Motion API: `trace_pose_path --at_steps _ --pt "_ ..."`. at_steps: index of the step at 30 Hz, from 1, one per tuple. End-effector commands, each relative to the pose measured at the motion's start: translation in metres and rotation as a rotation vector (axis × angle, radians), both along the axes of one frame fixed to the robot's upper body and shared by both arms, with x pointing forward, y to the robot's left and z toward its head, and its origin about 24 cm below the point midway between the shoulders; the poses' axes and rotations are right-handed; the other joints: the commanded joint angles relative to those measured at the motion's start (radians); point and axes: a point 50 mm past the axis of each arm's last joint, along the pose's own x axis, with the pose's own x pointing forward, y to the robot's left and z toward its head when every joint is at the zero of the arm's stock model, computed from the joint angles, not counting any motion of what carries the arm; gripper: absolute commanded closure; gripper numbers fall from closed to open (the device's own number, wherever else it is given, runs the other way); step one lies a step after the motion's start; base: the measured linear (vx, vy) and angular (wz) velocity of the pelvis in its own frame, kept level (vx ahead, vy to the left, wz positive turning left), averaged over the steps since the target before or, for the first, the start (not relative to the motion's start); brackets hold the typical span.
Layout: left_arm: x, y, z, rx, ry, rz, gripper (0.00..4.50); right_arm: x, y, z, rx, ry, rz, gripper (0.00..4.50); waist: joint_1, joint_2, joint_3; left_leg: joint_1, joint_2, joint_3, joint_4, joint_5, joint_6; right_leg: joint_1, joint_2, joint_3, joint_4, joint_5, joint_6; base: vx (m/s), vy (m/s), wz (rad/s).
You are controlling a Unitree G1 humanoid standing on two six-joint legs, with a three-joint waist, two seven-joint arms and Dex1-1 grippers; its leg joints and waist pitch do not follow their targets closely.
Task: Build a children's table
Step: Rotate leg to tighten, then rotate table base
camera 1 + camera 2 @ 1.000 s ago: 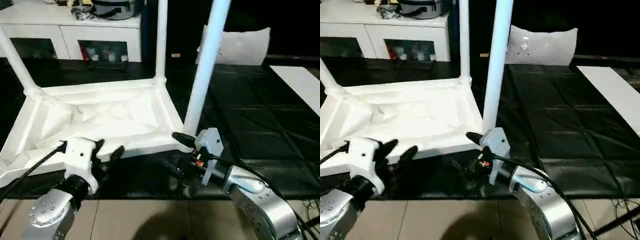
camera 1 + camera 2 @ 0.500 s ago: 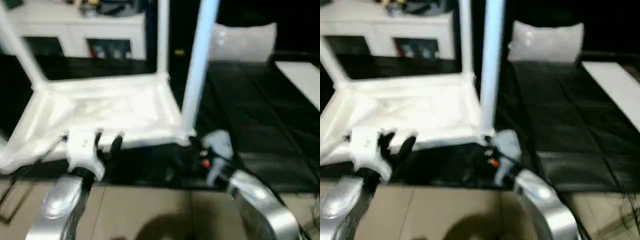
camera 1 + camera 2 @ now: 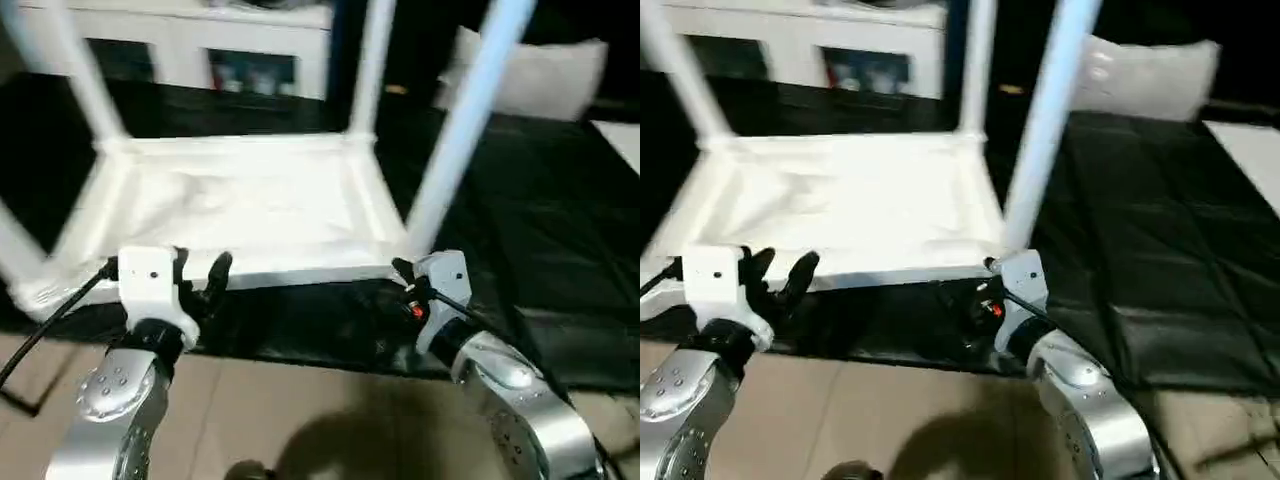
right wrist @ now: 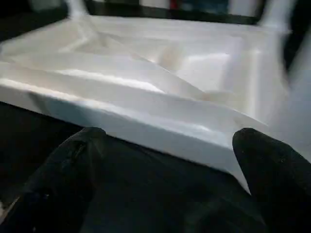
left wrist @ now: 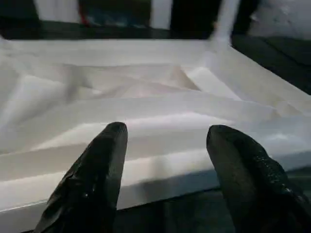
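While both my grippers hang empty with fingers spread, the left gripper [image 3: 200, 283] partway and the right gripper [image 4: 170, 160] wide, the upturned tabletop [image 3: 240, 200] lies straight ahead of them, its near rim running crosswise past both sets of fingertips. My left fingers [image 5: 104, 165] sit just short of that rim, a little above it; the right ones face the near right corner, where a leg [image 3: 455, 140] stands up. I judge neither arm clearly nearer.

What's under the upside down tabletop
The tabletop lies ribbed side up on a black mat, which shows all around it and below its near edge. Whatever is directly beneath its middle is covered by the tabletop itself.
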Motion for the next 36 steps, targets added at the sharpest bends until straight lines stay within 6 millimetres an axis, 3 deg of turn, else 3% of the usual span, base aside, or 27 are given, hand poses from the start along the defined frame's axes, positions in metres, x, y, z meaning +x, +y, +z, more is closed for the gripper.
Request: trace_pose_path --at_steps 1,3,4,6,9,12,14,15,16,19,24,25,27,28,29,32,35,36 --pt "-0.006 0.005 0.005 -0.005 -0.014 0.015 1.50 -0.003 0.002 0.005 -0.007 -0.022 -0.006 0.00 -0.008 0.010 -0.025 0.015 0.026 -0.008 -0.125 -0.237 -0.091 0.022 -0.025 -0.003 -0.057 0.074 -0.087 0.000 0.000 0.00" --pt "-0.013 0.009 0.005 -0.008 -0.006 0.016 1.50 -0.008 0.000 0.001 0.003 -0.004 -0.030 0.00 -0.012 0.008 -0.013 0.011 0.025 -0.002 -0.125 -0.215 -0.067 0.016 -0.029 0.005 -0.066 0.056 -0.090 0.000 0.000 0.00" --pt "-0.016 0.013 0.005 -0.019 -0.007 0.035 1.50 -0.009 0.000 0.001 -0.003 -0.007 -0.028 0.00 -0.011 0.012 -0.006 0.010 0.025 0.000 -0.129 -0.218 -0.058 0.013 -0.029 0.008 -0.071 0.021 -0.090 0.002 -0.055 0.03" --pt "-0.017 0.016 0.004 -0.020 0.007 0.054 1.50 -0.009 0.001 0.002 -0.005 -0.013 -0.023 0.00 -0.012 0.006 -0.006 0.010 0.024 0.007 -0.129 -0.183 -0.038 0.013 -0.026 0.010 -0.075 -0.002 -0.092 0.000 0.000 0.00" --pt "-0.018 0.018 0.001 -0.006 0.038 0.053 1.50 -0.007 0.006 0.005 0.013 -0.027 0.013 0.00 -0.013 0.011 0.000 0.010 0.029 0.010 -0.135 -0.186 -0.033 0.009 -0.025 0.009 -0.077 -0.030 -0.101 0.000 0.000 0.00" --pt "-0.018 0.017 -0.003 -0.009 0.065 0.015 1.50 0.003 0.015 0.012 0.044 -0.047 0.100 0.00 -0.017 0.016 -0.004 0.007 0.032 0.008 -0.136 -0.168 -0.039 0.010 -0.024 0.007 -0.070 -0.036 -0.124 0.000 0.000 0.00" --pt "-0.018 0.015 -0.010 0.000 0.114 -0.052 1.50 0.019 0.020 0.016 0.024 -0.065 0.137 0.00 -0.019 0.016 -0.009 0.013 0.033 0.011 -0.131 -0.143 -0.045 0.008 -0.020 0.006 -0.064 0.011 -0.145 0.000 0.000 0.00" --pt "-0.018 0.015 -0.011 0.004 0.122 -0.061 1.50 0.021 0.020 0.017 0.021 -0.067 0.139 0.00 -0.021 0.016 -0.009 0.013 0.032 0.013 -0.131 -0.137 -0.045 0.008 -0.018 0.006 -0.063 0.022 -0.149 0.000 0.000 0.00" --pt "-0.019 0.014 -0.016 0.021 0.157 -0.083 1.50 0.029 0.021 0.019 0.007 -0.071 0.139 0.00 -0.020 0.009 -0.019 0.017 0.034 0.018 -0.125 -0.112 -0.041 0.012 -0.019 0.007 -0.060 0.056 -0.159 0.000 0.000 0.00" --pt "-0.020 0.014 -0.021 0.039 0.196 -0.112 1.50 0.049 0.022 0.023 -0.014 -0.088 0.124 0.00 -0.019 0.015 -0.027 0.018 0.031 0.023 -0.119 -0.043 -0.037 0.014 -0.018 0.004 -0.048 0.140 -0.192 0.000 0.000 0.00" --pt "-0.024 0.010 -0.025 0.043 0.239 -0.179 1.50 0.077 0.018 0.029 -0.031 -0.096 0.063 0.00 -0.012 0.010 -0.034 0.020 0.033 0.031 -0.114 -0.013 -0.026 0.021 -0.019 0.004 -0.043 0.183 -0.215 0.000 0.000 0.00" --pt "-0.028 0.007 -0.027 0.042 0.266 -0.231 1.50 0.098 0.011 0.034 -0.043 -0.104 -0.003 0.00 -0.014 0.012 -0.035 0.020 0.032 0.032 -0.113 -0.038 -0.022 0.016 -0.022 0.003 -0.040 0.146 -0.236 0.000 0.000 0.00" --pt "-0.029 0.006 -0.027 0.042 0.271 -0.243 1.50 0.103 0.008 0.036 -0.047 -0.108 -0.028 0.00 -0.012 0.009 -0.032 0.021 0.035 0.036 -0.117 -0.076 -0.024 0.015 -0.022 0.006 -0.047 0.080 -0.242 0.000 0.000 0.00" --pt "-0.030 0.005 -0.028 0.043 0.273 -0.249 1.50 0.107 0.006 0.038 -0.045 -0.110 -0.045 0.00 -0.007 0.013 -0.031 0.025 0.039 0.039 -0.118 -0.100 -0.024 0.011 -0.022 0.006 -0.049 0.056 -0.240 0.000 0.000 0.00" --pt "-0.032 0.002 -0.027 0.030 0.274 -0.270 1.50 0.116 -0.003 0.041 -0.057 -0.121 -0.075 0.00 -0.005 0.008 -0.034 0.025 0.040 0.040 -0.119 -0.118 -0.022 0.012 -0.023 0.006 -0.049 0.035 -0.235 0.000 0.000 0.00" --pt "-0.034 -0.003 -0.027 0.015 0.273 -0.302 1.50 0.126 -0.017 0.045 -0.094 -0.137 -0.120 0.00 0.008 0.006 -0.033 0.029 0.043 0.045 -0.119 -0.158 -0.026 0.005 -0.023 0.007 -0.053 -0.024 -0.229 0.000 0.000 0.00" --pt "-0.035 -0.010 -0.027 0.006 0.273 -0.344 1.50 0.145 -0.053 0.052 -0.123 -0.156 -0.256 0.00 0.012 0.002 -0.034 0.030 0.043 0.050 -0.118 -0.182 -0.022 -0.001 -0.023 0.004 -0.054 -0.056 -0.230 0.000 0.000 0.00" --pt "-0.035 -0.010 -0.027 0.006 0.273 -0.344 1.50 0.145 -0.053 0.052 -0.123 -0.156 -0.256 0.00 0.012 0.002 -0.034 0.030 0.043 0.050 -0.118 -0.182 -0.022 -0.001 -0.023 0.004 -0.054 -0.056 -0.230 0.000 0.000 0.00"
